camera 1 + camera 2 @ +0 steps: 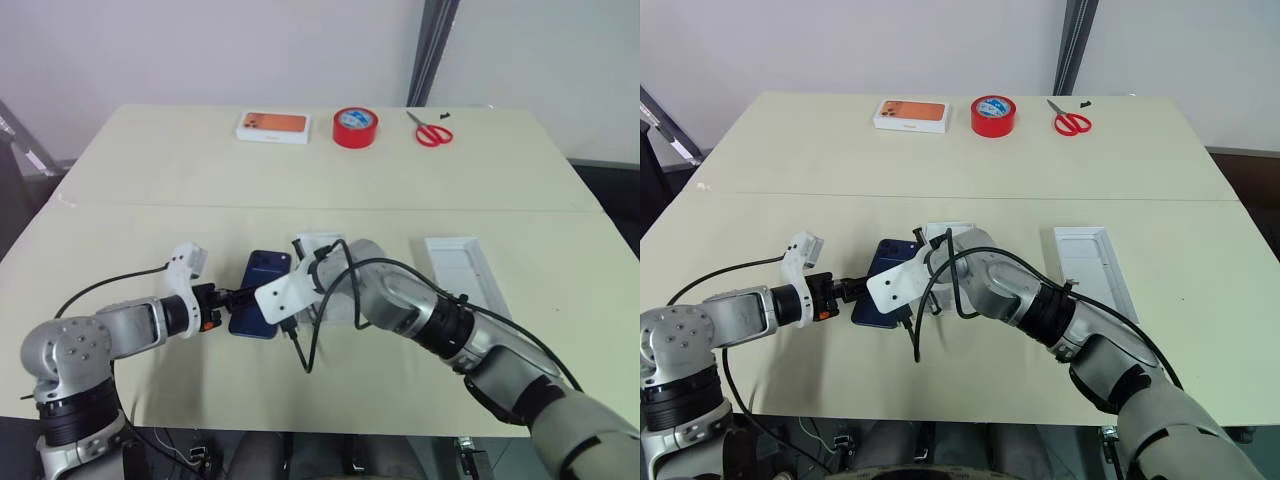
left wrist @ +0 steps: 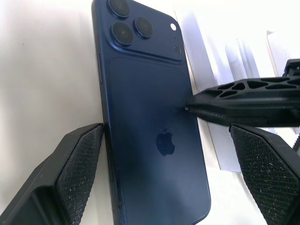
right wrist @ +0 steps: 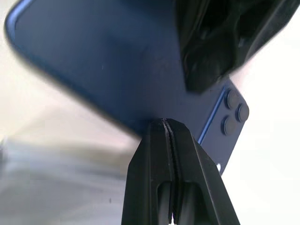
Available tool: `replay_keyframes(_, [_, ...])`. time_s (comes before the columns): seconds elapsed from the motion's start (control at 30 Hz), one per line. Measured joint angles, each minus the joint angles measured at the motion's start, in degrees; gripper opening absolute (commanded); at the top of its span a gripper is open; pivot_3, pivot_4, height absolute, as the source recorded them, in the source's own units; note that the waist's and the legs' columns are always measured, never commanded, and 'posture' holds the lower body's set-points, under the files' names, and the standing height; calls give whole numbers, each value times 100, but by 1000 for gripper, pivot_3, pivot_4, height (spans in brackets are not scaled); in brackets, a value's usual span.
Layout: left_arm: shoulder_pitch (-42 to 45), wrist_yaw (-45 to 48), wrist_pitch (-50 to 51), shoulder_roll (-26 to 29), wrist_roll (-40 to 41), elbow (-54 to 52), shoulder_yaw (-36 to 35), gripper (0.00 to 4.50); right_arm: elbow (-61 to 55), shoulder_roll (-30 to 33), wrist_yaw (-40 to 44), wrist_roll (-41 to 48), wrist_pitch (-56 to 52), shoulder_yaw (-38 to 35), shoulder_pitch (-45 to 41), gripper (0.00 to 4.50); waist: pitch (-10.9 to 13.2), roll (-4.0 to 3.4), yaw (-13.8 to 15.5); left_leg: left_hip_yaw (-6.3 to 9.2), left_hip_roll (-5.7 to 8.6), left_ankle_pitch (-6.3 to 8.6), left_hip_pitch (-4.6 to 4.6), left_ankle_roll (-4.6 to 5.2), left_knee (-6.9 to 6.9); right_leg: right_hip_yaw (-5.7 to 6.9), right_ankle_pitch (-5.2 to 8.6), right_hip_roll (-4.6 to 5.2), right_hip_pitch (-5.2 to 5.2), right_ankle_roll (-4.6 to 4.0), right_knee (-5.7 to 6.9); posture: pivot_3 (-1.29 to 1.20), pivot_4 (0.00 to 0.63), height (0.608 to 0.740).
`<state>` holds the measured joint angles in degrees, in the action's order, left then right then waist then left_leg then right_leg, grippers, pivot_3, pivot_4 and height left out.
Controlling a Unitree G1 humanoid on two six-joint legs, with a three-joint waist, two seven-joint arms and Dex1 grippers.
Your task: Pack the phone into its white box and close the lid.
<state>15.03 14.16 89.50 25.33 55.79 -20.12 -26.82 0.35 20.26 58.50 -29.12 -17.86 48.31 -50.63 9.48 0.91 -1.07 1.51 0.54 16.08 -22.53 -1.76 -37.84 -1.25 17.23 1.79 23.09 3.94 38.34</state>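
Phone: we see the phone (image 2: 150, 126) lying back-up at frame centre.
Left gripper (image 2: 164, 173): released, its fingers straddling the phone.
Right gripper (image 3: 169, 126): clenched, tip touching the phone's back.

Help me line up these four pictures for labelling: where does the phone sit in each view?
Left eye view: the phone, low centre, between the two grippers.
Right eye view: low centre-left on the table, left of the white box.
Left wrist view: central, camera cluster at the top, between the left gripper fingers.
Right wrist view: upper half, behind the right gripper.
Shared landmark: the phone's camera cluster.
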Motion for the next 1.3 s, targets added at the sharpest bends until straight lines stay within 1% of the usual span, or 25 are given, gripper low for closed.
replay_keyframes(0.17, [-137, 233, 4, 326, 28, -59, -4, 4500, -104, 251, 208, -117, 229, -57, 5, 38, 0, 0, -32, 0, -2, -2, 3, -3, 11, -1, 0, -2, 4, -1, 1, 0, 150, 740])
replay_keyframes(0.3, [-177, 404, 11, 591, 54, -58, 12, 4500, -120, 315, 301, -201, 491, -68, 5, 38, 2, 1, -30, 0, -2, -3, 2, -5, 17, -1, 0, -1, 8, -1, 0, 0, 150, 740])
replay_keyframes(0.43, [-176, 443, 10, 626, 45, -45, 23, 4500, -70, 268, 321, -314, 789, -64, 7, 38, 2, 1, -14, 0, -2, -3, 2, -5, 18, -1, 0, 0, 8, -1, -1, 0, 150, 740])
replay_keyframes(0.57, [-158, 441, 8, 624, 26, -22, 33, 4500, 214, 75, 265, -499, 1060, 7, 8, 38, 2, 1, -13, 0, -1, -3, 2, -5, 18, -1, 0, -1, 8, -1, 0, 0, 150, 740])
replay_keyframes(0.73, [-62, 371, 20, 514, -33, 15, 67, 4500, 452, -127, 170, -630, 1245, -36, 8, 38, 2, 1, -16, 0, -1, -4, 6, -7, 18, -1, 0, -1, 5, -2, 0, 0, 150, 740])
replay_keyframes(0.87, [32, 227, 75, 259, -74, 14, 75, 4500, 589, -235, 112, -669, 1324, -127, 39, 38, 1, 1, -15, 0, -2, -5, 9, -7, 18, -1, 0, -1, 1, -2, 1, 0, 150, 740])
replay_keyframes(1.17, [114, 94, 185, -4, -204, -39, 52, 4500, 627, -257, 95, -775, 1377, -223, 117, 38, -4, -5, -5, 1, -1, -5, 23, -8, 19, 1, 0, -1, -15, -2, 1, 0, 150, 740])
replay_keyframes(1.3, [174, 29, 244, -251, -123, 80, -178, 4500, 637, -289, 73, -784, 1408, -340, 211, 38, -4, -5, 3, 2, -1, -5, 23, -8, 18, 2, 0, -1, -17, -2, -1, 0, 150, 740])
